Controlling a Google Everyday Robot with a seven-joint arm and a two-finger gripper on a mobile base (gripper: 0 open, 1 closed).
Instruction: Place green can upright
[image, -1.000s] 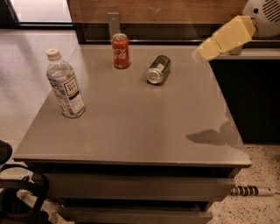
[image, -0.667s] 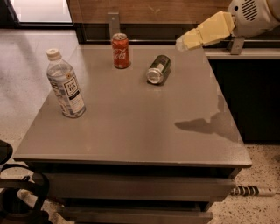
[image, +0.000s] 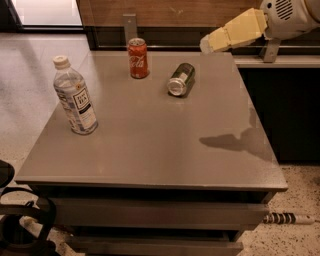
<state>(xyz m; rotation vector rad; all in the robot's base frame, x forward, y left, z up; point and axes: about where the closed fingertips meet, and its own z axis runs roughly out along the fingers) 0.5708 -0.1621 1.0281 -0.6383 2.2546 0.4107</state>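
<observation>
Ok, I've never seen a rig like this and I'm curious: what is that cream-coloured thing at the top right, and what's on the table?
It is the end of a robot arm, the hand that grasps things. It hangs by the far right corner of the grey table, holding nothing. One camera looks down at the table from its near side; its mounting is unknown. On the table: a dark green aluminium drink can lying on its side, a red Coca-Cola can standing upright beside it, and a clear plastic water bottle with a white cap standing near the left edge. The job is to stand the green can upright.
</observation>
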